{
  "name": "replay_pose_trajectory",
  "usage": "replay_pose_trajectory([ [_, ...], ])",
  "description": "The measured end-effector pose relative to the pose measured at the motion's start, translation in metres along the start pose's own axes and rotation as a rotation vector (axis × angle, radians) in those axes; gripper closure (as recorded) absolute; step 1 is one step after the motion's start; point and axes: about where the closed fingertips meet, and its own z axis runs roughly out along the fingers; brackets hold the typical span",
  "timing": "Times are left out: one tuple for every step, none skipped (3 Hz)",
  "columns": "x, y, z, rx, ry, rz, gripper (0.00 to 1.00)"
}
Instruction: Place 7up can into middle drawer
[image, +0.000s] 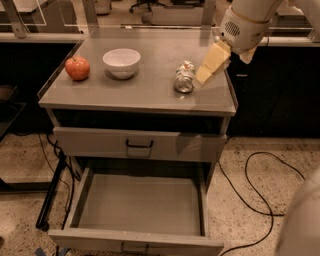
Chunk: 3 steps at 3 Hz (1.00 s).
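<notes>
floor (260, 185) — speckled terrazzo | cabinets (272, 95) — dark, behind | light: dim, warm

No text can be read, even on the 7up can (184, 77) lying just beside the hand (203, 76) over the worktop (140, 95).
</notes>
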Motion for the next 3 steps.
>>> replay_pose_trajectory([
  [-0.010, -0.011, 0.000, 0.017, -0.028, 0.029, 0.00],
  [-0.020, -0.011, 0.005, 0.016, -0.053, 0.032, 0.00],
  [-0.047, -0.005, 0.026, -0.014, -0.038, 0.077, 0.00],
])
